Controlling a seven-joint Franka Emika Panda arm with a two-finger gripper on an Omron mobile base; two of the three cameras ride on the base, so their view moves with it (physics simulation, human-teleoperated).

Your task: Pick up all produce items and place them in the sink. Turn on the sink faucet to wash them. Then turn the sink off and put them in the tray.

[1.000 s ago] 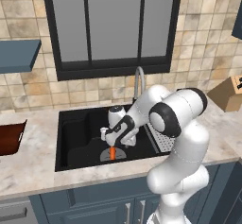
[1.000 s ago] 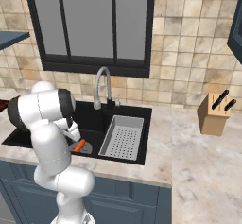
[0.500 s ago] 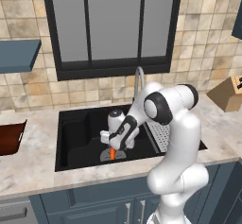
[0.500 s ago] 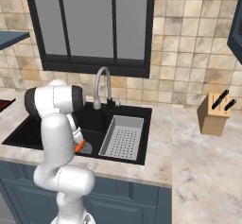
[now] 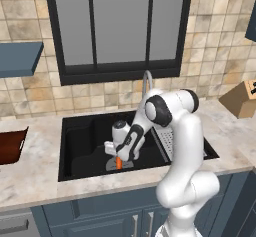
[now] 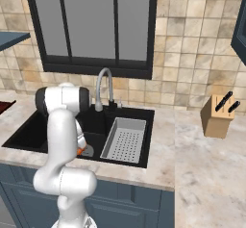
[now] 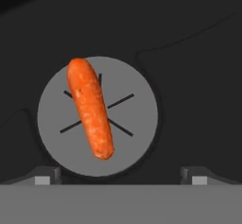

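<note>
My claw [image 7: 121, 173] hangs wide open, holding nothing — the carrot [image 7: 90, 107] lies on the sink [image 5: 82, 141] drain. Next, picking up the carrot.

Orange carrot [image 7: 90, 107], grey drain disc [image 7: 137, 119], black sink [image 7: 189, 53]

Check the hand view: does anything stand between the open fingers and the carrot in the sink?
Nothing visible does. The carrot lies bare on the drain disc of the sink, with the gripper open right above it.
</note>
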